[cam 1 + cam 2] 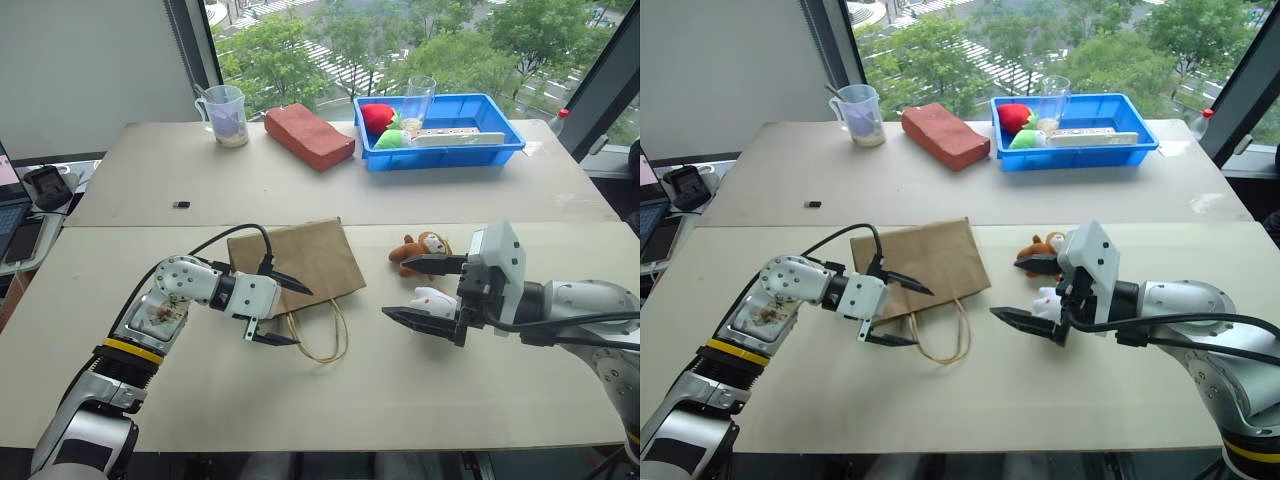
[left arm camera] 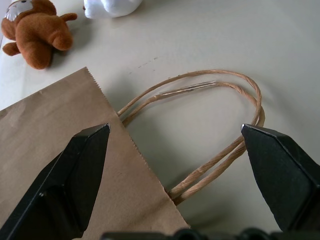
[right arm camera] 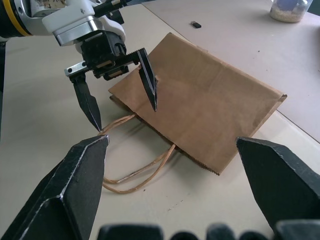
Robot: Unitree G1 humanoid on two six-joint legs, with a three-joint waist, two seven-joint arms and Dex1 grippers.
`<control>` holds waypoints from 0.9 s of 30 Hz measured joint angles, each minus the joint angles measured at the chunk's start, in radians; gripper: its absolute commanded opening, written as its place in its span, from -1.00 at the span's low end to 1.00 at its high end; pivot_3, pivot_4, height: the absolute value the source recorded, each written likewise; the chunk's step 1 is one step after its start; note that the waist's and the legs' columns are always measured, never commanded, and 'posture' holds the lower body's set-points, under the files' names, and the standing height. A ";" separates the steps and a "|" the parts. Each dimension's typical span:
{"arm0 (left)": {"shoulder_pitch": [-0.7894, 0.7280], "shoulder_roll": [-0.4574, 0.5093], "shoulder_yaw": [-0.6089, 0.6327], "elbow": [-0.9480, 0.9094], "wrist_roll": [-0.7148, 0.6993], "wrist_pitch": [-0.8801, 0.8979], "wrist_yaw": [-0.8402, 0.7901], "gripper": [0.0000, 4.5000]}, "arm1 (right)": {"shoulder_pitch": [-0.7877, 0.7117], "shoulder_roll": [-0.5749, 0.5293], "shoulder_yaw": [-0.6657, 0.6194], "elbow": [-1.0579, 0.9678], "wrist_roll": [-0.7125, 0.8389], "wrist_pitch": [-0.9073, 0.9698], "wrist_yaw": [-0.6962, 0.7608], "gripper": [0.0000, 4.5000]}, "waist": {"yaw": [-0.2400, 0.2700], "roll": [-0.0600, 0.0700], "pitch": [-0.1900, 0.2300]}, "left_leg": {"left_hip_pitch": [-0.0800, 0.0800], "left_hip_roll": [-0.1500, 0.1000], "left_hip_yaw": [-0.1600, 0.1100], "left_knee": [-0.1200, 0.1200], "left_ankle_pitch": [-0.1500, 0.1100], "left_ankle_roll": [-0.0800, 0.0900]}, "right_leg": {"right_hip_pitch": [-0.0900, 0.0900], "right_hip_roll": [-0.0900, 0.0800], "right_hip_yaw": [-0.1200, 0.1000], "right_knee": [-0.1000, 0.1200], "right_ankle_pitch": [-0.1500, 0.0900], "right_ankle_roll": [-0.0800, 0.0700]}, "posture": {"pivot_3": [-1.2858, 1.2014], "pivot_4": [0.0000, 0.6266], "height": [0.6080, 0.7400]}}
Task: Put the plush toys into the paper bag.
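Black-fingered left pincer [image 1: 284, 314] gapes level over the paper bag [image 1: 300, 256]; right pincer [image 1: 418, 289] faces it.

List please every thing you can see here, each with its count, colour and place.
paper bag: 1, brown, flat on near table, handles toward robot
plush toys: 2, orange-brown monkey and white animal, right of bag
block: 1, reddish-brown, far table
bin: 1, blue, far table, holding red and green soft items
measuring cup: 1, clear, far table's left
left gripper: black fingers, open over bag's handles
right gripper: black fingers, open by the toys
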 measured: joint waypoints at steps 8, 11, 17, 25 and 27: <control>0.000 -0.003 -0.014 0.015 0.000 -0.040 -0.037 0.99 | -0.005 -0.012 -0.003 -0.017 0.032 0.009 -0.026 1.00 | 0.001 0.000 0.000 | 0.000 0.000 0.000 0.000 0.000 0.000 | 0.000 0.000 0.000 0.000 0.000 0.000 | 0.03 -0.52 1.00; 0.000 -0.003 -0.014 0.015 -0.005 -0.041 -0.054 0.99 | -0.005 -0.013 -0.004 -0.018 0.038 0.009 -0.032 1.00 | 0.000 0.000 0.000 | 0.000 0.000 0.000 0.000 0.000 0.000 | 0.000 0.000 0.000 0.000 0.000 0.000 | 0.03 -0.52 1.00; -0.011 -0.011 -0.015 0.068 0.006 -0.106 -0.063 0.99 | -0.003 -0.023 -0.005 -0.026 0.057 0.009 -0.043 1.00 | 0.001 0.000 0.000 | 0.000 0.000 0.000 0.000 0.000 0.000 | 0.000 0.000 0.000 0.000 0.000 0.000 | 0.03 -0.52 1.00; -0.027 -0.048 -0.024 0.132 0.028 -0.155 -0.031 0.99 | -0.003 -0.030 -0.005 -0.027 0.062 0.009 -0.050 1.00 | 0.001 0.000 0.000 | 0.000 0.000 0.000 0.001 0.000 0.000 | 0.000 0.000 0.000 0.001 0.000 0.000 | 0.03 -0.52 1.00; -0.032 -0.055 -0.024 0.132 0.027 -0.155 -0.029 0.99 | -0.003 -0.030 -0.005 -0.027 0.065 0.009 -0.054 1.00 | 0.002 0.000 0.000 | 0.000 0.000 0.000 0.001 0.000 0.000 | 0.001 0.000 0.000 0.001 0.000 0.000 | 0.03 -0.52 1.00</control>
